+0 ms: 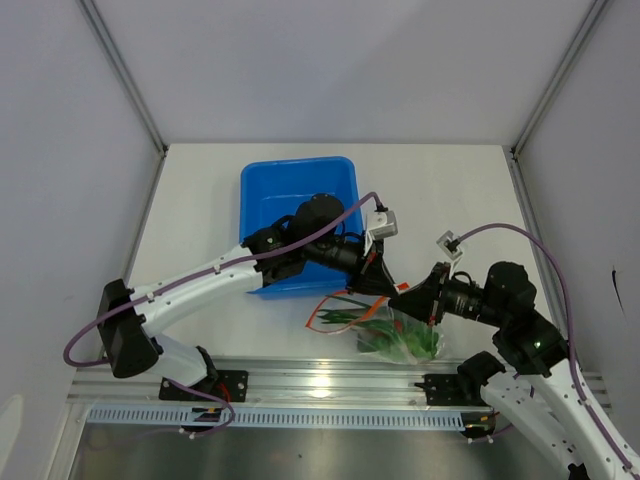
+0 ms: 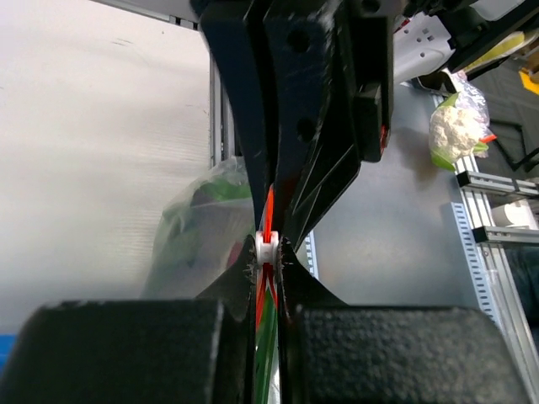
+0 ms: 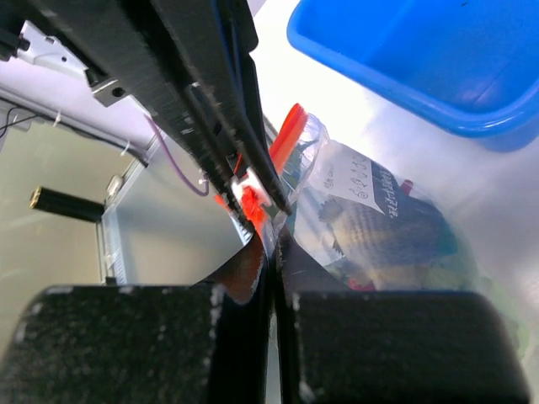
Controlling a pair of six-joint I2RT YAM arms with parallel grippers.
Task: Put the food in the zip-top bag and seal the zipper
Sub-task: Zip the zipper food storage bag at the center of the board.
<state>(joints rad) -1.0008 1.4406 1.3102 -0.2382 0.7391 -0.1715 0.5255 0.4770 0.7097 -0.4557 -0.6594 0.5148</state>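
Observation:
The clear zip-top bag [image 1: 392, 330] hangs from my grippers over the table's near edge, in front of the blue bin. Green toy food [image 1: 405, 342] shows through its plastic; single pieces cannot be told apart. The orange-red zipper [image 1: 330, 313] runs along its mouth. My left gripper [image 1: 387, 284] is shut on the zipper's white slider [image 2: 266, 245]. My right gripper [image 1: 408, 293] faces it tip to tip and is shut on the bag's edge at the zipper [image 3: 253, 204]. The bag [image 2: 198, 227] hangs left of my left fingers and shows in the right wrist view [image 3: 379, 219] with a printed label.
The blue bin [image 1: 270, 190] stands behind the bag, and its corner shows in the right wrist view [image 3: 421, 59]. The metal rail [image 1: 320, 380] runs along the near edge. Another bag of toy food [image 2: 455, 126] lies beyond the table.

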